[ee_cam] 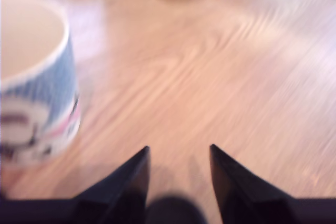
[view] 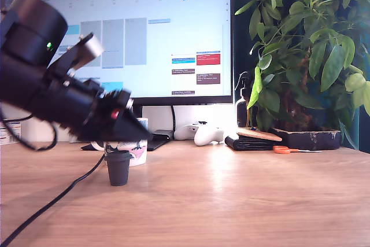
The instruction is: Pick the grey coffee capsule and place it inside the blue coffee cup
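Observation:
The grey coffee capsule (view: 118, 168) stands on the wooden desk, wide rim up, just under my gripper (view: 145, 136). In the wrist view my gripper (ee_cam: 178, 149) is open, its two black fingers (ee_cam: 131, 182) apart with bare wood between the tips. A dark blurred shape low between them is likely the capsule (ee_cam: 173, 211). The blue coffee cup (ee_cam: 31, 77) stands upright close beside one finger, its pale blue band and illustrated pattern showing. In the exterior view the cup (view: 137, 151) sits right behind the capsule, mostly hidden by the arm.
A large monitor (view: 144, 33) fills the back of the desk. A white game controller (view: 202, 133), a black wallet (view: 251, 141), orange scissors (view: 283, 150) and a potted plant (view: 306, 56) are toward the exterior view's right. The arm's black cable (view: 58, 198) trails across the desk.

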Motion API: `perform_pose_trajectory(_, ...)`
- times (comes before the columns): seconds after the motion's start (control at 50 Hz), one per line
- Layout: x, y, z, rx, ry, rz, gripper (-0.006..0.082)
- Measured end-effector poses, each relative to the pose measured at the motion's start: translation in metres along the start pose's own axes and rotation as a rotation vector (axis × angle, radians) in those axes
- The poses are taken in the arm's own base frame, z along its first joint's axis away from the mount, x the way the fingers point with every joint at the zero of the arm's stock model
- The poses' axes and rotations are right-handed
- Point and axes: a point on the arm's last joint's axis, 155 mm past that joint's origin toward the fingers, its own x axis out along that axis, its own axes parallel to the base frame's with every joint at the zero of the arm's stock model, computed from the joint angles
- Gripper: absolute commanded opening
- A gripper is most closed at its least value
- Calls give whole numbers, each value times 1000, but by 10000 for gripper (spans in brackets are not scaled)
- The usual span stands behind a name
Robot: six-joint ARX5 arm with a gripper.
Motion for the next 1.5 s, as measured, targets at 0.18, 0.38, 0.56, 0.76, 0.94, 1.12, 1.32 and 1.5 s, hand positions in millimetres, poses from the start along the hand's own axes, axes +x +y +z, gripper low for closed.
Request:
perform_pose_trajectory(0.18, 7, -1, 63, 45, -122, -16, 75)
perform_pose_trajectory(0.38, 10, -4, 86, 36, -106, -66, 177)
perform_pose_trajectory(0.56, 9, -12, 33, -37, 106, -115, 613)
perform_pose_trajectory(0.76, -3, -8, -1, -63, 259, -61, 703)
perform_pose_trajectory(0.94, -17, 6, 1, -40, 284, 40, 703)
perform_pose_trajectory(1.12, -24, 7, -16, -63, 355, 58, 703)
perform_pose_trajectory(1.32, -24, 12, -16, -59, 359, 82, 703)
perform_pose_trajectory(1.5, -25, 15, -18, -54, 366, 99, 703)
